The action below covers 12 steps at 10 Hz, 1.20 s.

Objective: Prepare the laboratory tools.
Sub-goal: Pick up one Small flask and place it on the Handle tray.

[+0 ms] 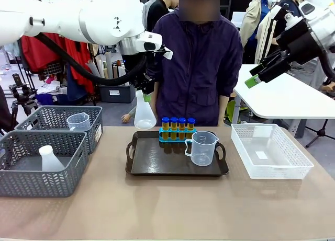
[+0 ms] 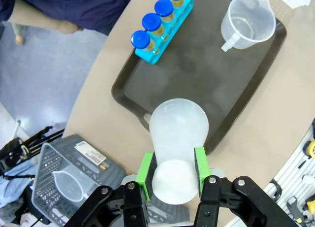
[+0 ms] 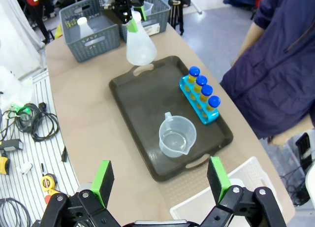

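Observation:
My left gripper (image 1: 144, 92) is shut on the neck of a translucent white conical flask (image 1: 144, 115), which hangs upright above the left end of the dark tray (image 1: 157, 165). From the left wrist the flask (image 2: 177, 138) sits between the green pads (image 2: 146, 174), over the tray's handle edge (image 2: 133, 96). Several amber tubes with blue caps (image 1: 177, 127) stand in a blue rack at the tray's back. A clear handled measuring beaker (image 1: 202, 148) stands on the tray's right part. My right gripper (image 1: 260, 72) is open, high at the right, holding nothing; its pads (image 3: 104, 180) frame the tray from above.
Two grey baskets (image 1: 36, 162) stand at the left, one holding a second white flask (image 1: 49, 159), the other a clear beaker (image 1: 78, 122). A white mesh basket (image 1: 269, 149) sits at the right. A person (image 1: 199, 63) stands behind the table.

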Each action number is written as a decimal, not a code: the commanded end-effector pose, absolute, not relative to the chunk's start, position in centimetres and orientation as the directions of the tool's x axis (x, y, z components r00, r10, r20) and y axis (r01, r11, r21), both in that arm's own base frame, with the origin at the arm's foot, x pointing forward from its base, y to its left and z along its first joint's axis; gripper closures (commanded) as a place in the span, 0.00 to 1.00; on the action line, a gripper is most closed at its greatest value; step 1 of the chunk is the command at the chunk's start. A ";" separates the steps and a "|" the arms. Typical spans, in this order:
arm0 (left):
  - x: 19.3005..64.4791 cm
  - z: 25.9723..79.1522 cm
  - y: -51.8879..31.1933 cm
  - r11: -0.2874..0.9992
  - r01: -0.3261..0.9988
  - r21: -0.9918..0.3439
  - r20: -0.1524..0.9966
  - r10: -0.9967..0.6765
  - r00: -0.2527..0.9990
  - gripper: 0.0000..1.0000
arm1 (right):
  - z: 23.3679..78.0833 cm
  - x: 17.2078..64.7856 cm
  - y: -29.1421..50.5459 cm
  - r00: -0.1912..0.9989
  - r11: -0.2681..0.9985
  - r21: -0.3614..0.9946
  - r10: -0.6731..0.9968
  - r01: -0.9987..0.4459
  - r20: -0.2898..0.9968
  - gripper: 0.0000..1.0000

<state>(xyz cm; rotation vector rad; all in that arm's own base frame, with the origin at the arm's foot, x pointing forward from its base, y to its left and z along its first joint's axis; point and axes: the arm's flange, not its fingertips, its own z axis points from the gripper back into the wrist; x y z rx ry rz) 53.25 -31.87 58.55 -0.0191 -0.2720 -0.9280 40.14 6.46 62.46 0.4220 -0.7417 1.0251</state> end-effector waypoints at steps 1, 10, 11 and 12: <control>53.3 58.9 -31.6 0.604 0.790 0.103 0.244 -0.786 0.569 1.00 | 62.5 40.2 6.5 0.305 0.468 -0.019 0.607 -0.884 0.733 0.00; 55.6 48.9 -39.5 0.498 0.860 0.114 0.145 -0.865 0.481 1.00 | 62.5 40.2 6.5 0.305 0.468 -0.019 0.607 -0.884 0.733 0.00; 55.7 47.7 -39.7 0.484 0.869 0.102 0.128 -0.873 0.471 1.00 | 62.5 40.2 6.5 0.305 0.468 -0.019 0.607 -0.884 0.733 0.00; 55.8 46.6 -40.0 0.478 0.874 0.086 0.132 -0.875 0.466 1.00 | 62.5 40.2 6.5 0.305 0.468 -0.019 0.607 -0.884 0.733 0.00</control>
